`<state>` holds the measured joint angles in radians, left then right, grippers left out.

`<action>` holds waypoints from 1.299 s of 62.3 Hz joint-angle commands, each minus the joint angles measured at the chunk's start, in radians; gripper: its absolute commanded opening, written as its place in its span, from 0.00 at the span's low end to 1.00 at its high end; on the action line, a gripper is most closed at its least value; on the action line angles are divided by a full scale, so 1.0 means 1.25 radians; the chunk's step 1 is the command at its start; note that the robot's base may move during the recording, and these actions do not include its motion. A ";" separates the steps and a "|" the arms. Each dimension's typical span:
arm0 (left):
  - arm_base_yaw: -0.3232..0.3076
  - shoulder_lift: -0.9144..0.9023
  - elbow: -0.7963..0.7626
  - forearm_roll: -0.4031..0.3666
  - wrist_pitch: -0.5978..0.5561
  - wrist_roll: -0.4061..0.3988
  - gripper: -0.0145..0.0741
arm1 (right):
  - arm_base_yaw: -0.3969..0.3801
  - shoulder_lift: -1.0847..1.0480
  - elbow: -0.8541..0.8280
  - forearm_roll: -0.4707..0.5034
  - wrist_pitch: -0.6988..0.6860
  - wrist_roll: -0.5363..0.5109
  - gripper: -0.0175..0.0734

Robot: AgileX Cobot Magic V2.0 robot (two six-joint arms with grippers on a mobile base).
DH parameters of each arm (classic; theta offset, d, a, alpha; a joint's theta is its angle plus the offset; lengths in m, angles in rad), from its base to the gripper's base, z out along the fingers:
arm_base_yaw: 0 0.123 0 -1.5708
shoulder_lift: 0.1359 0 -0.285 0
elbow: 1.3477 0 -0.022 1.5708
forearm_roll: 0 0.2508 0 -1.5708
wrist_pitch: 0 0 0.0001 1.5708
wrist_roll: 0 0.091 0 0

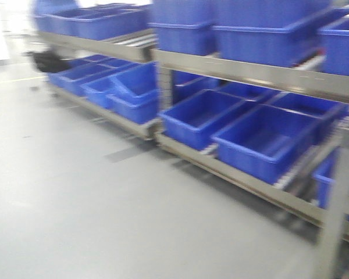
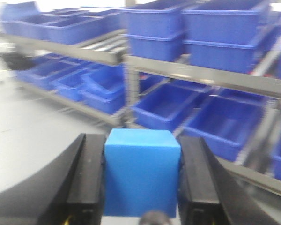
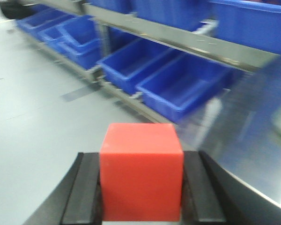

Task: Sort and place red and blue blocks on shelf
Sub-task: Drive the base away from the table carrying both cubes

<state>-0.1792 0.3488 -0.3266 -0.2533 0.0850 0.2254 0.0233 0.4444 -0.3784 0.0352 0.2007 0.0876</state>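
Currently left gripper (image 2: 141, 150) clamps the plain blue matte cube (image 2: 141, 176); right gripper (image 3: 141, 161) clamps the plain red matte cube (image 3: 141, 173) (stainless-steel shelf racking (image 1: 250, 72) ahead, views blurred).

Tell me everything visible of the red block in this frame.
The red block is a plain matte cube, orange-red, unmarked. It sits square between the black jaws of the right gripper, which press its left and right sides; its top and near face show. It is held in the air, short of the shelf and its blue bins. Nothing else visibly touches it.
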 commanded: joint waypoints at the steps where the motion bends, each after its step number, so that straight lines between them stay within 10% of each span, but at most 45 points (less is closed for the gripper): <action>1: -0.001 0.003 -0.026 -0.003 -0.068 0.003 0.30 | -0.004 0.002 -0.023 -0.006 -0.068 -0.007 0.25; 81: -0.001 0.003 -0.026 -0.003 -0.068 0.003 0.30 | -0.004 0.002 -0.023 -0.006 -0.068 -0.007 0.25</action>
<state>-0.1792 0.3466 -0.3266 -0.2533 0.0850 0.2261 0.0233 0.4444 -0.3784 0.0352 0.2007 0.0876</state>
